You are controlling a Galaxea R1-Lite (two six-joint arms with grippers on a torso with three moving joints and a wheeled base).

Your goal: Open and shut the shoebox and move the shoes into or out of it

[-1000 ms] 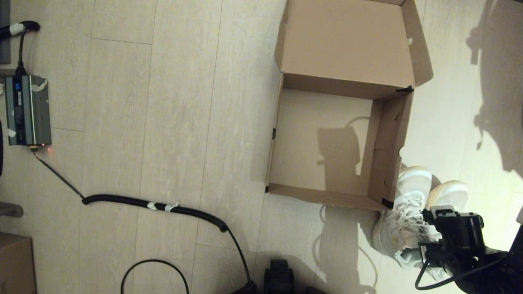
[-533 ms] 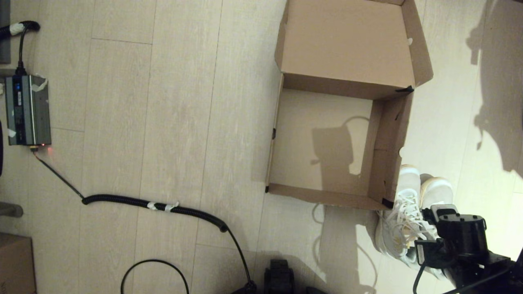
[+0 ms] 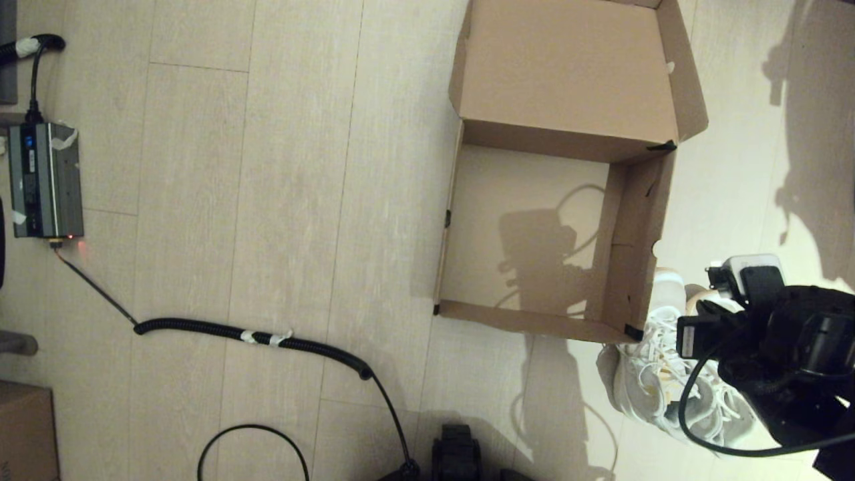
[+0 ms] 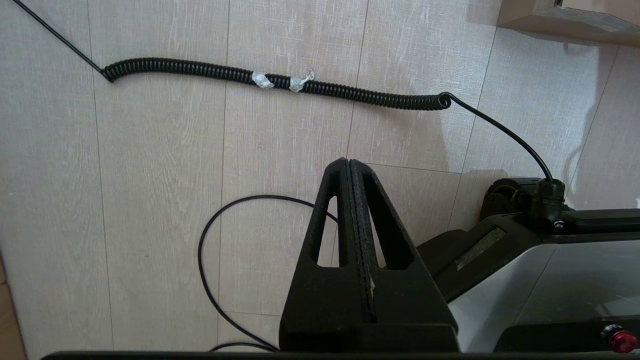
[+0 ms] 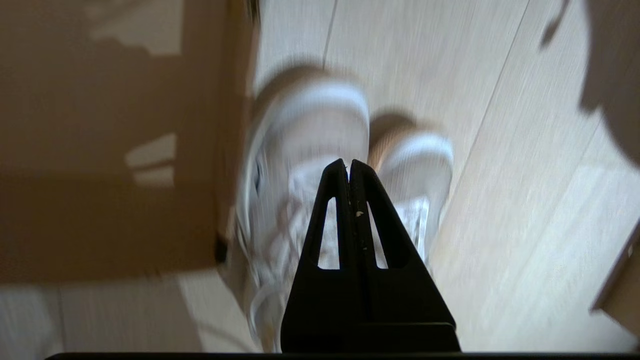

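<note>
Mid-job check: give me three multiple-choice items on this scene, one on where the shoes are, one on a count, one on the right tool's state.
1. Where are the shoes?
A. Inside the shoebox
B. On the floor beside the shoebox's right wall
C. On the lid

2. How many shoes lie in the shoebox?
A. None
B. One
C. Two

3. How does the right tool stand?
A. Wide open
B. Shut on a shoe
C. Shut, holding nothing

Key: 1 B, the head view shows the pair on the floor outside the near right corner. 2 A, the box floor carries only shadow. 3 C, the right wrist view shows its fingers pressed together above the shoes.
</note>
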